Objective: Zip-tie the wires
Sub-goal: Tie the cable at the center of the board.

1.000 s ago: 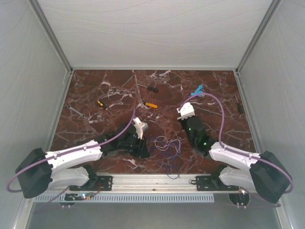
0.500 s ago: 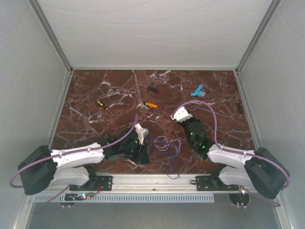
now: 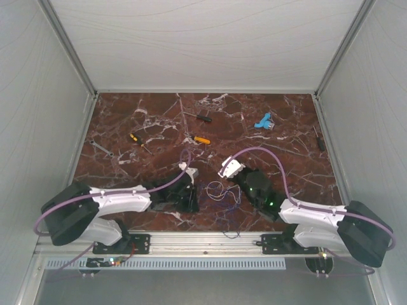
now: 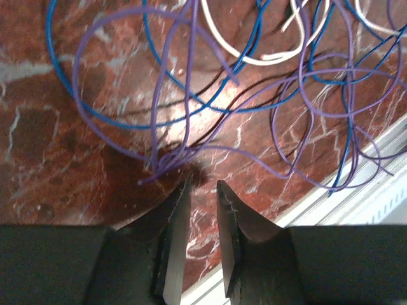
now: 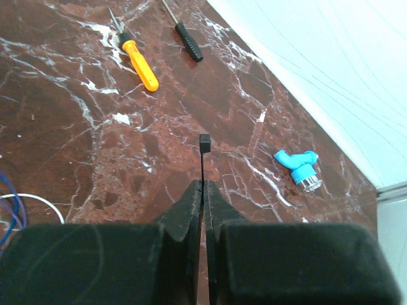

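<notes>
Left claw [image 4: 203,185] gapes at 9 o'clock of the wires [image 4: 166,121]; right claw [image 5: 202,185] pinches a zip tie [image 5: 204,144]. Bunching them's next, I reckon.

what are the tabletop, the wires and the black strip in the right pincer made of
Tabletop: polished red-brown marble by its white veins and sheen, possibly laminate. Wires: glossy blue, purple and white plastic insulation. Black strip in the right pincer: probably matte nylon; its square head suggests a zip tie.

A lab test cell: white panel walls [image 3: 203,44] around a tool-strewn marble table [image 3: 159,109].
</notes>
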`<state>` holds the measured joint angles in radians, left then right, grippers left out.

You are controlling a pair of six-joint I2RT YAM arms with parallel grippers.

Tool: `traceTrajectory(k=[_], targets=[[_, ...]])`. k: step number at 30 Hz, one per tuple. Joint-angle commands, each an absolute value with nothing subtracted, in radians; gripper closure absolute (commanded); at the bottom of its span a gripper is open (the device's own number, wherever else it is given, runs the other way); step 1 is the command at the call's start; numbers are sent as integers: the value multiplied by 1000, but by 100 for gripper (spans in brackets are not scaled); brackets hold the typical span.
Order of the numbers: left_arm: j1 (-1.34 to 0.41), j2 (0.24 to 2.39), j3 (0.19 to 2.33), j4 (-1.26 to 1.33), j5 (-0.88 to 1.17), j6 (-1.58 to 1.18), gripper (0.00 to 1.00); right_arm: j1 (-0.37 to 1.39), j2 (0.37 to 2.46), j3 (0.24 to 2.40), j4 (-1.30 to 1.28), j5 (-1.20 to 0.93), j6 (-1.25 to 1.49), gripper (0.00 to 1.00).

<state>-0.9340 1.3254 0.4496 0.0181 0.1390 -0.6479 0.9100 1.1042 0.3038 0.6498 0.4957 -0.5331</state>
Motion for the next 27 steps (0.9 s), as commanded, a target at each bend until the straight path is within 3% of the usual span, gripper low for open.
traceTrajectory(k=[1,16,27], targets=[[-913,1383,524,108,97,-651,77,928,1032,275,600,492,-436,100],[-836,1540,669,173,109,-564,78,945,1015,256,606,500,-244,100],[-827,1494,683,103,104,-523,75,963,1029,280,615,403,-234,100]])
